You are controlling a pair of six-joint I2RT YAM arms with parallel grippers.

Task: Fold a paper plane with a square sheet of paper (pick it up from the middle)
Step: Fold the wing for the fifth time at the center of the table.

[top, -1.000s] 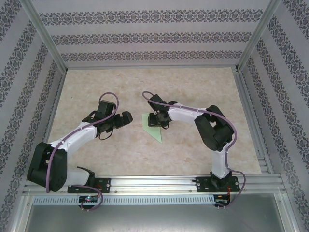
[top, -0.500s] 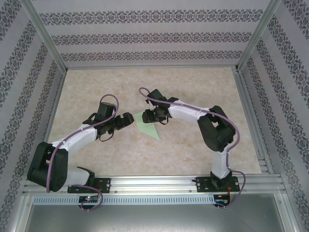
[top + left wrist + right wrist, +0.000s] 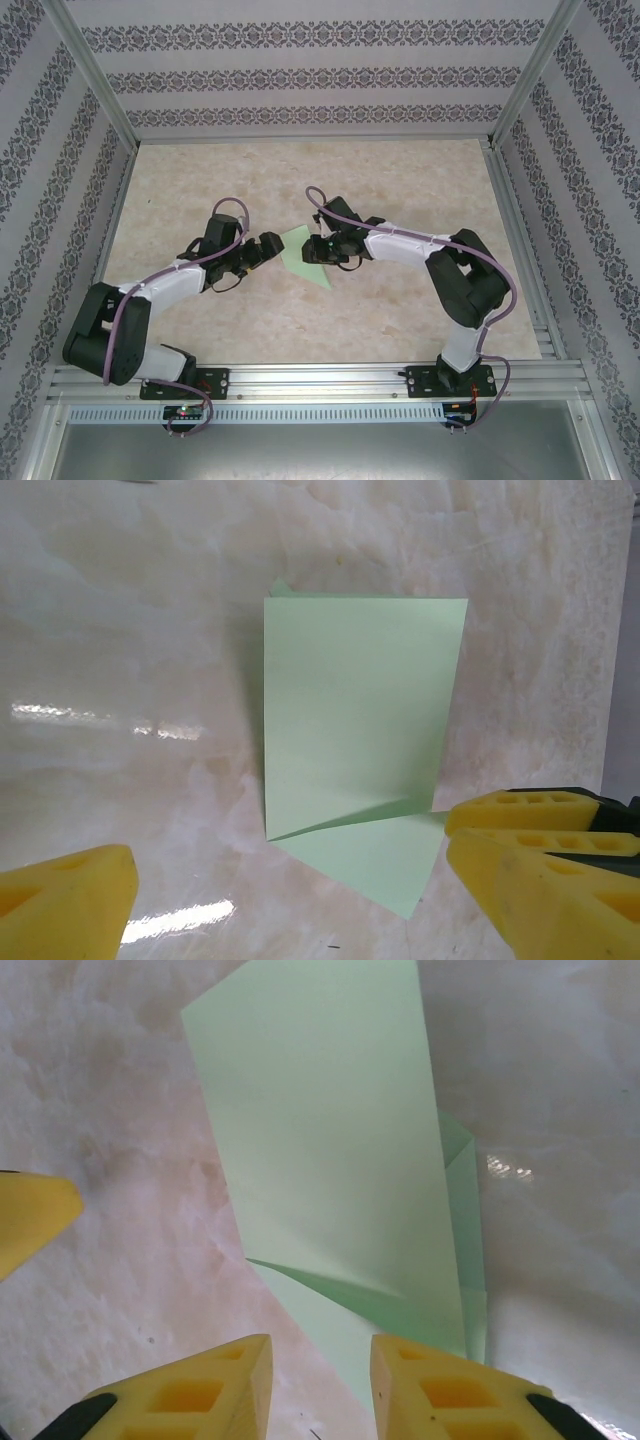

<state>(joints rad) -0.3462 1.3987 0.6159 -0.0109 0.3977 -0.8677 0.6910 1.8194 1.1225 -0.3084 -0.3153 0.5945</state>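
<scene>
The pale-green square sheet of paper, partly folded with one flap raised, lies on the beige marbled tabletop near the centre of the overhead frame, between the two grippers. The left gripper, just left of it, has its yellow fingers spread wide across the bottom of its wrist view. The right gripper, at the sheet's right edge, has its own fingers a narrow gap apart, the paper's near corner reaching into that gap unpinched.
</scene>
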